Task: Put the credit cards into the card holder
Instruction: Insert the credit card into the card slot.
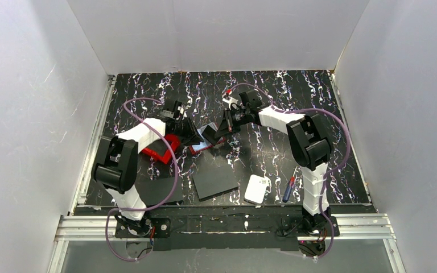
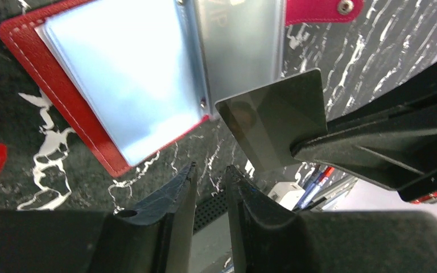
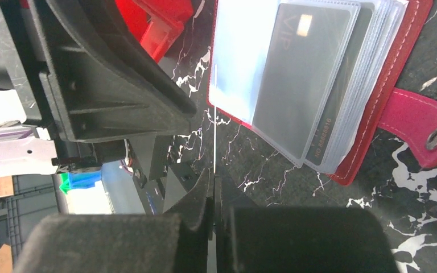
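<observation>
You've got at least 2 cards in the open holder (image 2: 51, 96). R claw (image 3: 213, 179) pinches a grey card (image 2: 273, 119) just beside the holder, not in yet. L claw (image 2: 210, 176) is near the holder too, a bit spread, w/ nothing in it.

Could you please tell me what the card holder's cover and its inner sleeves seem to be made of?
The card holder cover looks like matte red leather or imitation leather, given the pale stitching along its edge. The inner sleeves look like glossy clear plastic: cards show through them.
</observation>
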Robot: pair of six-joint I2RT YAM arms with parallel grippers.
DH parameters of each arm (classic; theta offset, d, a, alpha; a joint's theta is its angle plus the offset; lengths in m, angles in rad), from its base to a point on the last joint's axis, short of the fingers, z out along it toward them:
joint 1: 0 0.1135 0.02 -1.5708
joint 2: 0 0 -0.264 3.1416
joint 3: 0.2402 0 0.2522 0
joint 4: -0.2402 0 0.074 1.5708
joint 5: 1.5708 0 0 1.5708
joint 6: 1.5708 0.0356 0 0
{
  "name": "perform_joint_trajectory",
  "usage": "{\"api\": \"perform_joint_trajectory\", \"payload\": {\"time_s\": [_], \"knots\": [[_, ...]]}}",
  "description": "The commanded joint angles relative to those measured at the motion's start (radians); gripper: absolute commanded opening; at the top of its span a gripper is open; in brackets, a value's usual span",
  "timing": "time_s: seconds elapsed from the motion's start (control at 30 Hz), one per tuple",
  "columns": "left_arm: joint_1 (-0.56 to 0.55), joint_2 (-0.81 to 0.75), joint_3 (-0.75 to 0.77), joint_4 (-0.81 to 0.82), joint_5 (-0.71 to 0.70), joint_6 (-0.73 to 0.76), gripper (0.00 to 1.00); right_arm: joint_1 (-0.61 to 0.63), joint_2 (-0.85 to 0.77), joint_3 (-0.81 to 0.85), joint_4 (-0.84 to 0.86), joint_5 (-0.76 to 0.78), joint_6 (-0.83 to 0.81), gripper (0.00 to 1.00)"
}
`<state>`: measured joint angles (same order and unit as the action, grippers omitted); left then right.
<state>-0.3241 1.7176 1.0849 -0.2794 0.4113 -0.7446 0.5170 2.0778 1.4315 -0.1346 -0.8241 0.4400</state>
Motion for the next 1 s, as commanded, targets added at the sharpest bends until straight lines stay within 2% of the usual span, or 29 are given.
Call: {"api": "perform_joint_trajectory", "payload": {"time_s": [0.0, 0.37, 0.97], "knots": [[-0.003, 0.027, 0.037, -0.013, -0.035, 0.041, 0.22, 0.005, 0.038, 0.058, 0.015, -0.033, 0.000, 0.01], [-0.002, 0.065, 0.002, -0.016, -0.135, 0.077, 0.16, 0.006, 0.105, 0.093, 0.022, 0.006, -0.006, 0.01], [-0.002, 0.059, -0.096, 0.016, -0.167, 0.071, 0.11, 0.008, 0.132, 0.075, 0.053, 0.067, 0.033, 0.01]]}}
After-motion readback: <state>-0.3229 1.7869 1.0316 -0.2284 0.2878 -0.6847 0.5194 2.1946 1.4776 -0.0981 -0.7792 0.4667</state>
